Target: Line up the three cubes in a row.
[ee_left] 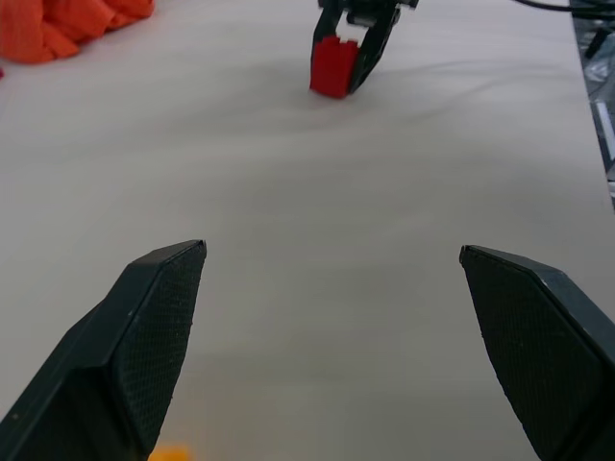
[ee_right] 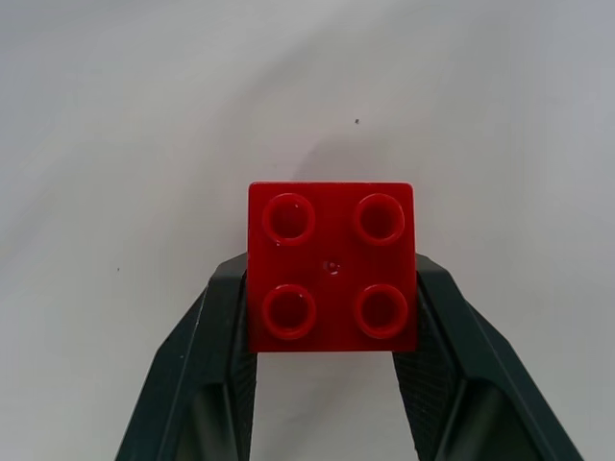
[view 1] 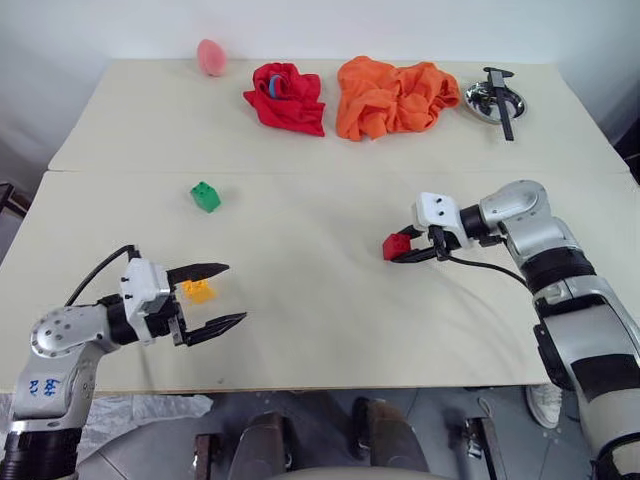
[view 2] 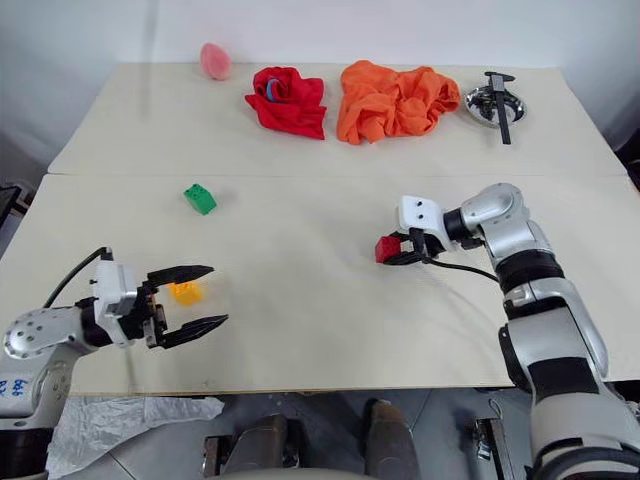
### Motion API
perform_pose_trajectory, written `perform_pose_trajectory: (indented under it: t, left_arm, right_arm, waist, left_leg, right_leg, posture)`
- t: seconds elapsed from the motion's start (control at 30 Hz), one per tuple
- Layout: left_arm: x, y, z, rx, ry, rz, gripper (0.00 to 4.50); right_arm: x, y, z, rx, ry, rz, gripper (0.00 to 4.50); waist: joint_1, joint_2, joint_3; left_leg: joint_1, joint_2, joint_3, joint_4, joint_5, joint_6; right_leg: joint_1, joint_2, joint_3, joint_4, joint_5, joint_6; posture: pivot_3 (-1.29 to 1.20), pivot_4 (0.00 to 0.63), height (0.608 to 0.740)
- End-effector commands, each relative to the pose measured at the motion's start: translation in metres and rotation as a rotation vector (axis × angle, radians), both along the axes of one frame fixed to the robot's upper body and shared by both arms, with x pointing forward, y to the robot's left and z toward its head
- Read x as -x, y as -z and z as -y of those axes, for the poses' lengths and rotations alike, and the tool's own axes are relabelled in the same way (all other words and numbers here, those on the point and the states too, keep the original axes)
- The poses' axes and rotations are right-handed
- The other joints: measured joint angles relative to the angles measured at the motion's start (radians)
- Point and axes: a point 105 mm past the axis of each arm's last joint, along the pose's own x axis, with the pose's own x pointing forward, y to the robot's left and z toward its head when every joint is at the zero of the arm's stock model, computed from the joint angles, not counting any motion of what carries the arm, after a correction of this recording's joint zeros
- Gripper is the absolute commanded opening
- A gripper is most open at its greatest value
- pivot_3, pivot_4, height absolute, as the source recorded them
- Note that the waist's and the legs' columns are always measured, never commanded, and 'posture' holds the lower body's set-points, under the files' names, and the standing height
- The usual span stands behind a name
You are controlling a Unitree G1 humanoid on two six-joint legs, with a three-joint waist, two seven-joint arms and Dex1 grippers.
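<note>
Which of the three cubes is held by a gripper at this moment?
The red cube: the right gripper is shut on it. The green cube lies free on the table, and the yellow-orange cube sits beside the open left gripper, ungripped.

You have three cubes on the table [view 1: 330,330]: one green cube [view 1: 205,197], one yellow-orange cube [view 1: 198,291] and one red cube [ee_right: 332,266] (four round studs show on the red one's face in the right wrist view). You have two cloths at the far side, one red cloth [view 1: 288,98] and one orange cloth [view 1: 392,97]. There is one pink egg-shaped thing [view 1: 211,57] and one metal bowl [view 1: 487,101], with one dark tool [view 1: 499,97] lying across it. You can count two grippers, the left gripper [view 1: 220,296] and the right gripper [view 1: 408,248], each with two black fingers.
</note>
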Motion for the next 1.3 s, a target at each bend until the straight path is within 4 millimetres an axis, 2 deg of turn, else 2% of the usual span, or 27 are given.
perform_pose_trajectory:
  t: [0.03, 0.13, 0.3, 0.37, 0.5, 0.57, 0.7, 0.87, 1.07, 1.2, 1.3]
  left_arm:
    - [0.004, -0.015, 0.001, 0.012, -0.014, 0.079, 4.50]
    - [0.005, -0.017, -0.005, 0.017, -0.069, 0.107, 4.50]
    - [0.007, -0.026, -0.039, 0.061, -0.212, 0.108, 4.50]
    - [0.010, -0.030, -0.056, 0.077, -0.279, 0.108, 4.50]
    - [0.026, -0.025, -0.101, 0.117, -0.470, 0.077, 4.50]
    - [0.041, -0.009, -0.121, 0.109, -0.562, 0.033, 4.50]
    - [0.061, 0.011, -0.142, 0.146, -0.689, -0.012, 4.50]
    - [0.077, 0.028, -0.141, 0.170, -0.702, -0.071, 4.50]
    - [0.068, 0.024, -0.126, 0.170, -0.631, -0.071, 4.50]
    - [0.027, 0.006, -0.082, 0.066, -0.401, -0.018, 4.50]
    - [0.007, 0.007, -0.071, -0.022, -0.322, -0.015, 4.50]
  right_arm:
    - [0.000, 0.000, -0.007, -0.008, -0.035, -0.008, 1.85]
    - [-0.003, -0.009, -0.011, -0.060, -0.038, 0.029, 2.81]
    - [0.006, -0.034, 0.004, -0.195, -0.071, 0.093, 4.43]
    - [0.013, -0.039, 0.012, -0.249, -0.093, 0.122, 4.48]
    - [0.038, -0.052, 0.026, -0.514, -0.074, 0.098, 4.48]
    - [0.054, -0.049, 0.030, -0.625, -0.046, 0.092, 4.48]
    - [0.073, -0.031, 0.026, -0.640, -0.019, 0.104, 4.48]
    - [0.076, -0.029, 0.026, -0.712, 0.028, 0.133, 4.48]
    - [0.081, -0.031, 0.026, -0.724, 0.039, 0.146, 4.48]
    - [0.096, -0.026, 0.023, -0.683, -0.016, 0.072, 4.48]
    - [0.107, -0.024, 0.018, -0.661, -0.060, 0.006, 4.48]
  waist:
    - [-0.001, 0.000, 0.000]
    - [-0.005, 0.000, 0.000]
    - [-0.005, 0.001, 0.001]
    - [0.000, 0.001, 0.001]
    - [0.007, 0.001, 0.001]
    - [0.007, 0.001, 0.001]
    - [0.005, 0.001, 0.001]
    - [0.005, 0.000, 0.000]
    - [0.011, -0.001, 0.000]
    - [0.028, -0.001, 0.000]
    - [0.030, -0.001, 0.000]
  left_leg:
    - [0.000, 0.000, 0.000, 0.000, 0.000, 0.000]
    - [0.000, 0.000, 0.000, 0.000, 0.000, -0.001]
    - [0.000, 0.000, 0.000, 0.000, 0.000, -0.001]
    - [0.000, 0.000, -0.001, 0.000, 0.000, 0.000]
    - [0.000, 0.000, -0.001, 0.000, 0.000, 0.000]
    - [0.000, 0.000, -0.001, 0.000, 0.000, 0.000]
    - [0.001, 0.000, 0.000, -0.001, -0.002, 0.000]
    - [0.004, 0.000, -0.001, 0.000, -0.002, 0.000]
    - [0.002, -0.001, -0.001, 0.000, -0.003, 0.001]
    - [0.002, -0.001, -0.001, 0.001, -0.003, 0.001]
    - [0.003, -0.001, 0.000, 0.001, -0.003, 0.000]
  right_leg:
    - [0.000, 0.000, 0.000, 0.000, 0.000, 0.000]
    - [0.000, 0.000, 0.000, 0.001, 0.000, 0.000]
    - [0.000, 0.000, 0.000, 0.001, 0.000, -0.001]
    - [0.000, -0.001, 0.000, 0.000, 0.000, -0.001]
    - [0.000, -0.002, -0.001, 0.000, 0.000, -0.001]
    - [0.000, -0.002, -0.001, 0.000, 0.000, -0.001]
    - [0.000, -0.002, -0.001, 0.000, 0.000, 0.000]
    - [0.001, -0.002, 0.002, 0.002, 0.001, -0.001]
    - [0.000, -0.003, 0.001, 0.001, 0.000, -0.001]
    - [0.001, -0.003, 0.000, 0.002, 0.000, -0.001]
    - [0.001, -0.003, 0.001, 0.003, 0.001, -0.002]
  posture:
    - [0.00, 0.150, 0.740]
    - [0.00, 0.150, 0.740]
    - [0.00, 0.150, 0.740]
    - [0.00, 0.150, 0.740]
    - [0.00, 0.150, 0.740]
    - [0.00, 0.150, 0.740]
    - [0.00, 0.150, 0.740]
    - [0.00, 0.150, 0.740]
    - [0.00, 0.150, 0.740]
    - [0.00, 0.150, 0.740]
    - [0.00, 0.150, 0.740]
